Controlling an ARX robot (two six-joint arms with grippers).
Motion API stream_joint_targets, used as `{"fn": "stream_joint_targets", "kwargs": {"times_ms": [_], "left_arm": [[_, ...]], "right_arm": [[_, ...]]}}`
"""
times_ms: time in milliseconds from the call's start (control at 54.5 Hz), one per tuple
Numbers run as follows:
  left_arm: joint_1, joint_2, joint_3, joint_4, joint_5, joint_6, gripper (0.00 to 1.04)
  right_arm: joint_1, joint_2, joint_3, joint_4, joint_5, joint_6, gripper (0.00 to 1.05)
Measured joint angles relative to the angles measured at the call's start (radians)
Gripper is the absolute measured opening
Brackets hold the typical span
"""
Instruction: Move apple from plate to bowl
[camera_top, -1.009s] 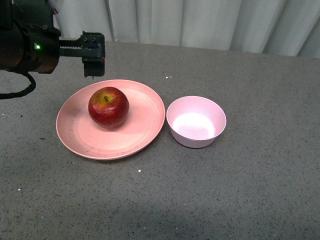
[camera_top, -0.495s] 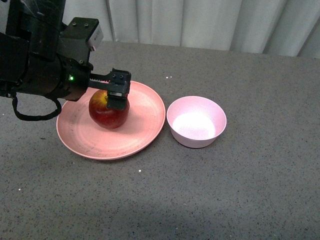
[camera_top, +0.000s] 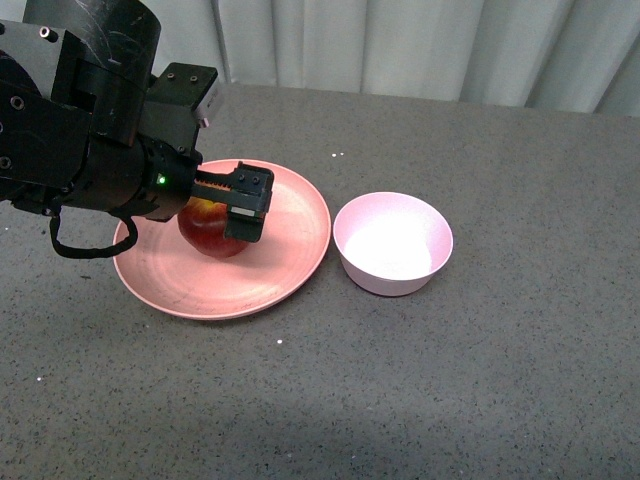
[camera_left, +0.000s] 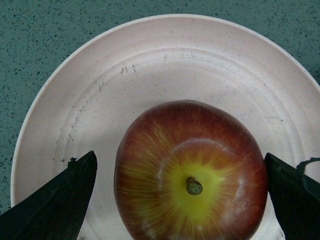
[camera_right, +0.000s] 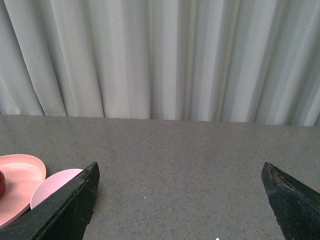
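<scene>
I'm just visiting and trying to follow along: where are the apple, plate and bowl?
apple (camera_left: 190, 170), left wrist view, on its streaked top by the stem.
plate (camera_top: 220, 285), front view, on bare floor near its front rim.
bowl (camera_top: 392, 248), front view, on its whitish inside.

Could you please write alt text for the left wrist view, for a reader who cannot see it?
A round glossy dark-red apple with a yellow patch around its stem sits on a wide salmon-pink plate. The left end effector is open, with one dark finger on each side of the apple. Grey speckled table shows beyond the plate's rim.
</scene>
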Motion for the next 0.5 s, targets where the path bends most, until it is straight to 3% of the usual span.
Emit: {"fn": "stream_joint_targets", "kwargs": {"times_ms": [55, 202, 495], "left_arm": [[0.000, 0.000, 0.000, 0.000, -0.001, 0.004, 0.96], [0.000, 0.000, 0.000, 0.000, -0.002, 0.007, 0.77], [-0.051, -0.067, 0.003, -0.009, 0.065, 0.008, 0.73]], "right_arm": [[0.000, 0.000, 0.000, 0.000, 0.000, 0.000, 0.95], [0.000, 0.000, 0.000, 0.000, 0.000, 0.000, 0.95], [0.000, 0.000, 0.000, 0.000, 0.000, 0.000, 0.95]]}}
